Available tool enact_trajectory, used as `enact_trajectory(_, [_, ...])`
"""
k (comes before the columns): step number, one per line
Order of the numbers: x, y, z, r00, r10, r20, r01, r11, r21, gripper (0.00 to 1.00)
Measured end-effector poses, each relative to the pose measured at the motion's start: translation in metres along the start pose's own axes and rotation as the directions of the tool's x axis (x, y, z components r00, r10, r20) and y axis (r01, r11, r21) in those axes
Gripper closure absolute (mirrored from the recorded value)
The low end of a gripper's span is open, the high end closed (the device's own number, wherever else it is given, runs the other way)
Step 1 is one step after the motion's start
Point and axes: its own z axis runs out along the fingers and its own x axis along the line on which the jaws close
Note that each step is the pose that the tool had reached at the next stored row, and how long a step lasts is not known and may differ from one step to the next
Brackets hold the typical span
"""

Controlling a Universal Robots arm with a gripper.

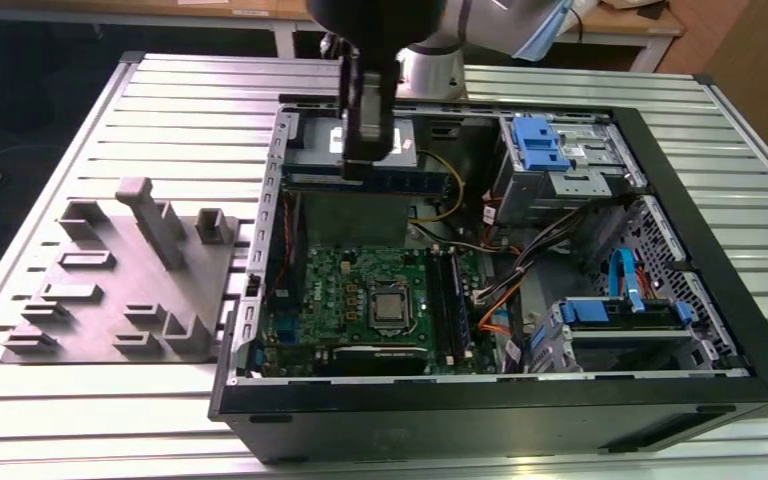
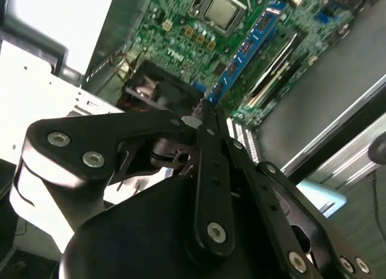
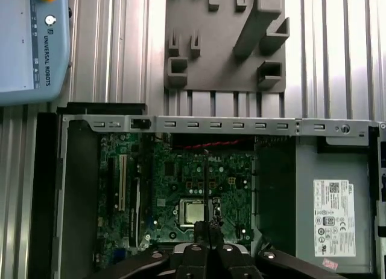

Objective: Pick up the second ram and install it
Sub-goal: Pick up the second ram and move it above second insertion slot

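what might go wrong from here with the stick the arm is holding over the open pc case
In the exterior view the long thin blue memory stick, clamped in the black gripper, lies crosswise to the black motherboard slots; unless turned, it may jam.
The blue installed stick sits right beside the free slots, so a small offset could knock it.
The orange wires beside the slots might snag the stick.

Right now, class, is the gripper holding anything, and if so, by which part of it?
Yes. The gripper is shut on the second ram, pinching its flat faces at about mid-length by the upper edge, with the stick level above the open computer case.
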Motion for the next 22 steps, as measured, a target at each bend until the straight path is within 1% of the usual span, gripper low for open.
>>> enact_trajectory(2, [0.0000, -0.0071, -0.0005, 1.0000, 0.000, 0.0000, 0.000, 1.0000, -0.0008, 0.92])
enact_trajectory(3, [0.0000, -0.0089, -0.0004, 1.0000, 0.000, 0.0001, 0.000, 1.0000, -0.0009, 0.92])
enact_trajectory(6, [0.0000, -0.0092, 0.0009, 1.0000, 0.000, 0.0001, 0.000, 1.0000, -0.0006, 0.92])
enact_trajectory(7, [0.0001, -0.0093, 0.0018, 1.0000, 0.000, 0.0003, 0.000, 1.0000, 0.0008, 0.92])
enact_trajectory(12, [0.0002, -0.0097, 0.0065, 1.0000, -0.001, 0.0008, 0.001, 0.9999, 0.0157, 0.92])
enact_trajectory(14, [0.0002, -0.0099, 0.0092, 1.0000, -0.002, 0.0008, 0.002, 0.9998, 0.0188, 0.92])
enact_trajectory(18, [0.0004, -0.0105, 0.0161, 1.0000, -0.002, 0.0009, 0.002, 0.9998, 0.0212, 0.92])
enact_trajectory(22, [0.0004, -0.0132, 0.0196, 1.0000, -0.002, 0.0008, 0.002, 0.9998, 0.0212, 0.92])
